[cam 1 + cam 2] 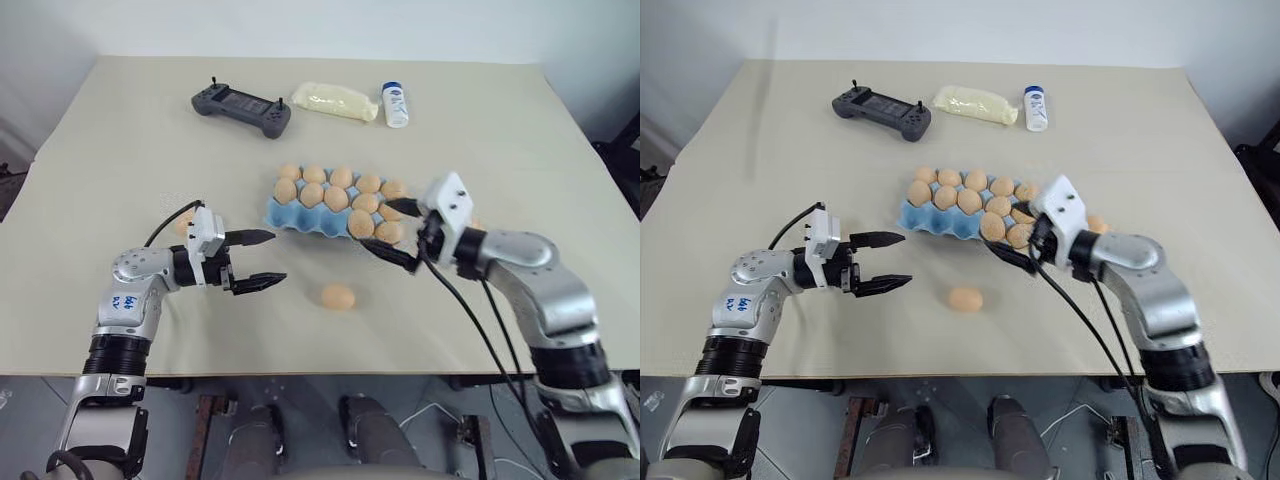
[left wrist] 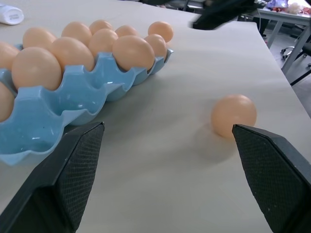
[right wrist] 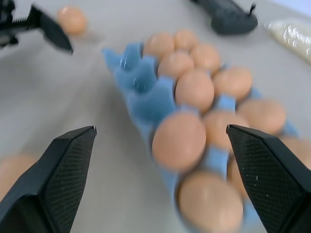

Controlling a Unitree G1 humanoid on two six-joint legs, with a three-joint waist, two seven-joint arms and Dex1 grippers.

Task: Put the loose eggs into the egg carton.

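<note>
The light blue egg carton lies mid-table, with tan eggs in most of its cups; the front-left cups are bare. One loose egg rests on the table in front of the carton. A second loose egg sits behind my left wrist, and a third peeks out beyond my right wrist. My left gripper hovers open, left of the front egg, pointing right. My right gripper stands open over the carton's right front corner, with nothing held between its fingers.
At the far side of the table lie a grey controller, a clear bag of pale stuff and a small white bottle with a blue cap. The table's front edge runs well in front of the front egg.
</note>
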